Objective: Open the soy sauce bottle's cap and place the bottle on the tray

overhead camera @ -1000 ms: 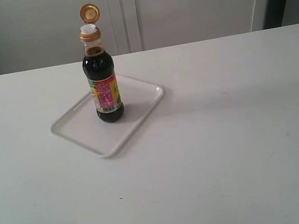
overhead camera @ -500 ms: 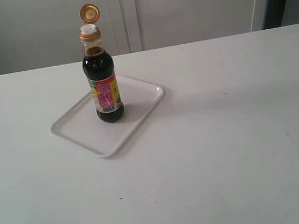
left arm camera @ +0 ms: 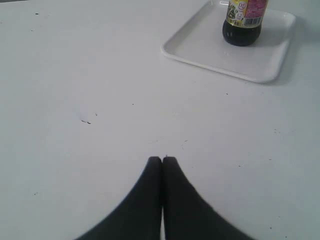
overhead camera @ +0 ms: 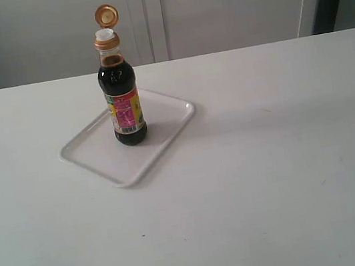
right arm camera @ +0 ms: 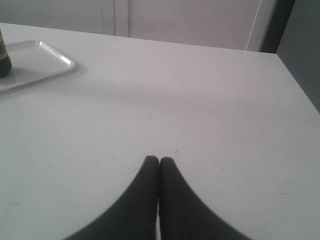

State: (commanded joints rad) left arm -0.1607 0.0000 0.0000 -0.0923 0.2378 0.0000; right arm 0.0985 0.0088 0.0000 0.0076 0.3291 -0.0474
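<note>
The soy sauce bottle (overhead camera: 122,94) stands upright on the white tray (overhead camera: 165,141) in the exterior view. Its golden cap (overhead camera: 105,15) is flipped up above the white spout (overhead camera: 105,34). The left wrist view shows the bottle's base (left arm camera: 242,27) on the tray (left arm camera: 200,47), far from my left gripper (left arm camera: 162,160), which is shut and empty over bare table. My right gripper (right arm camera: 159,161) is shut and empty too, with a tray corner (right arm camera: 52,59) and the bottle's edge (right arm camera: 4,62) far off. Neither gripper appears in the exterior view.
The white table (overhead camera: 269,159) spreads wide around the tray. Grey cabinet doors (overhead camera: 211,6) stand behind its far edge. The table's edge (right arm camera: 295,85) runs beside a dark gap in the right wrist view.
</note>
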